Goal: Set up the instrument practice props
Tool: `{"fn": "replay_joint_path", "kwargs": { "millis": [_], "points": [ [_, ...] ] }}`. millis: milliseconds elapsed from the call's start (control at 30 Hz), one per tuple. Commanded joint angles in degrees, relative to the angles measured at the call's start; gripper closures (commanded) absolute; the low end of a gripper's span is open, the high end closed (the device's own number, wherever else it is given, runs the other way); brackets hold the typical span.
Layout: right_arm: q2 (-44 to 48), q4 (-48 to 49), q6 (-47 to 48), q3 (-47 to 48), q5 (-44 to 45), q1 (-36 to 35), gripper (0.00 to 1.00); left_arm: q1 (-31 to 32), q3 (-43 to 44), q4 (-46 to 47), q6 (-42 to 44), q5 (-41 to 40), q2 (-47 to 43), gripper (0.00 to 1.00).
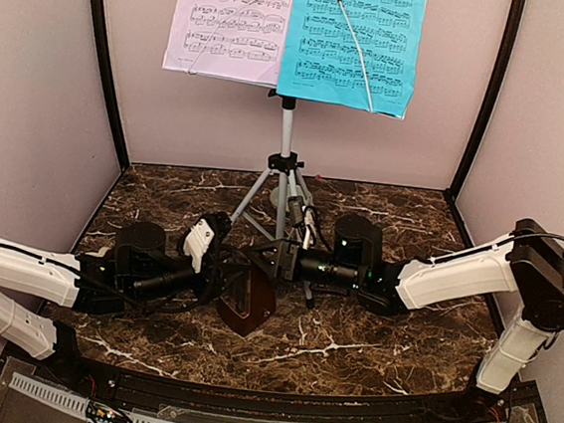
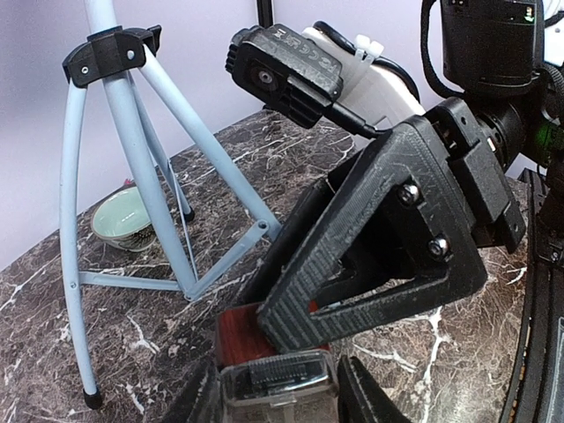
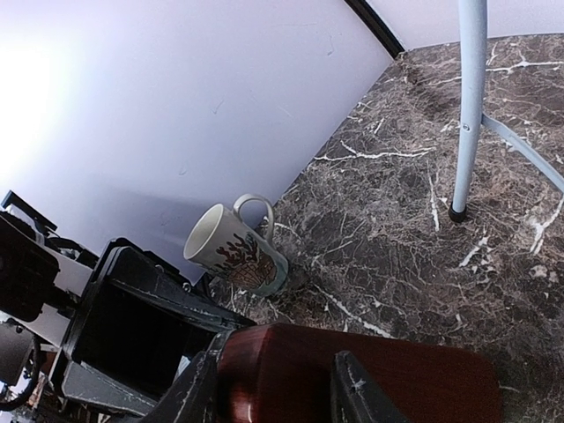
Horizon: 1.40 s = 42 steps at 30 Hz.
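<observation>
top external view puts both arms low over the near middle of the table (image 1: 368, 355), their tips meeting at the metronome (image 1: 246, 306). it looks tilted rather than upright, and we cannot tell whether it touches the marble. the left gripper (image 1: 224, 278) is clenched on it: in the left wrist view the red-brown wood and a clear piece fill the gap between its fingers (image 2: 370, 401). the right gripper (image 1: 269, 262) is closing on it, from the opposite side. in the right wrist view the wooden body sits between its fingers (image 3: 357, 392).

just beyond, the music stand (image 1: 286, 142) is up on its three spread legs. a cream mug (image 3: 233, 248) sits by the left wall and a pale-green bowl (image 2: 123, 222) beyond the legs; we judge neither belongs to the job.

farthest, the lilac sheet (image 1: 230, 22) and the bright-blue sheet (image 1: 354, 38) lie side by side on the stand.

we judge the task nearly done. what is left is to set the metronome upright by the stand and release it.
</observation>
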<state>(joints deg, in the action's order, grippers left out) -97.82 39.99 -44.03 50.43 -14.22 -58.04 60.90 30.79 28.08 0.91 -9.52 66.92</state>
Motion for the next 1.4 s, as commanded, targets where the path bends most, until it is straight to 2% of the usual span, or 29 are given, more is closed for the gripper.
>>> {"fn": "replay_joint_path", "kwargs": {
  "millis": [0,300,467,633,800,900,1100,1367],
  "points": [
    [-4.7,-9.4,2.5,-3.1,3.4,1.1,0.56,0.2,-1.6,5.1,1.7,2.7,-1.6,0.85],
    [-6.7,-13.7,6.4,-4.2,6.8,2.6,0.59,1.7,-5.4,13.2,11.5,6.2,-3.1,0.84],
    [-7.3,-16.4,8.5,-3.9,7.7,3.3,0.6,1.7,-7.2,12.1,13.7,7.8,-5.3,0.84],
    [-7.7,-17.0,9.1,-3.7,7.6,3.5,0.6,1.8,-8.5,9.6,14.5,7.0,-7.6,0.83],
    [-7.3,-16.5,9.7,-3.2,6.4,3.4,0.6,1.6,-7.3,6.8,8.9,1.7,-9.2,0.85],
    [-6.6,-16.3,10.9,-2.6,5.8,2.8,0.6,0.0,-5.1,1.5,3.4,-1.3,-11.1,0.86],
    [-5.9,-16.5,13.9,-1.2,4.4,0.9,0.55,-6.5,2.5,-18.0,-5.1,-2.4,-12.9,0.86],
    [-5.0,-17.0,15.8,0.2,2.8,0.0,0.51,-16.8,10.9,-36.8,-12.8,3.9,-7.4,0.88]
  ]
}}
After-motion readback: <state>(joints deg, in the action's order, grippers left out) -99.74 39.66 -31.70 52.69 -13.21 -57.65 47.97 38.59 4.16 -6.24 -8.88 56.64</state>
